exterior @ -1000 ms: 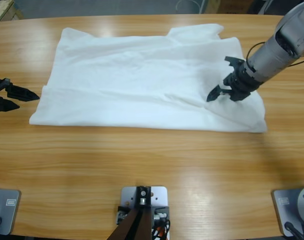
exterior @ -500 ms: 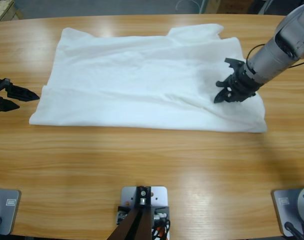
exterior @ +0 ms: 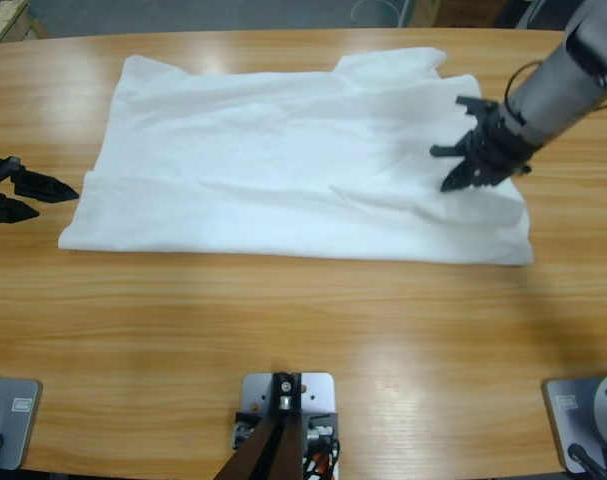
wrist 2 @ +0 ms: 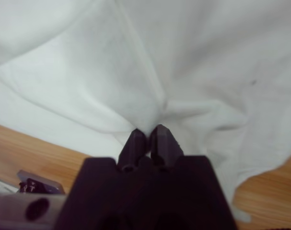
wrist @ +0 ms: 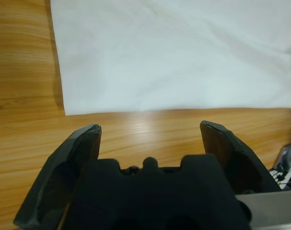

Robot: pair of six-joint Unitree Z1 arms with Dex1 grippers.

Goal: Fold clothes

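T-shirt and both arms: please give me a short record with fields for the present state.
garment: white T-shirt lying spread out on the wooden table
right end effector: shut on a pinch of T-shirt fabric near its right end
left end effector: open, above bare wood beside the shirt's left edge, not touching it
fold: along the shirt's front edge

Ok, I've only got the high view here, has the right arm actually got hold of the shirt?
Observer: Yes. In its wrist view the right fingers are shut together, with the shirt puckered into their tips.
Operator: And the left one?
Observer: The left fingers are wide open with nothing between them. The shirt's corner lies ahead of them, across bare table.
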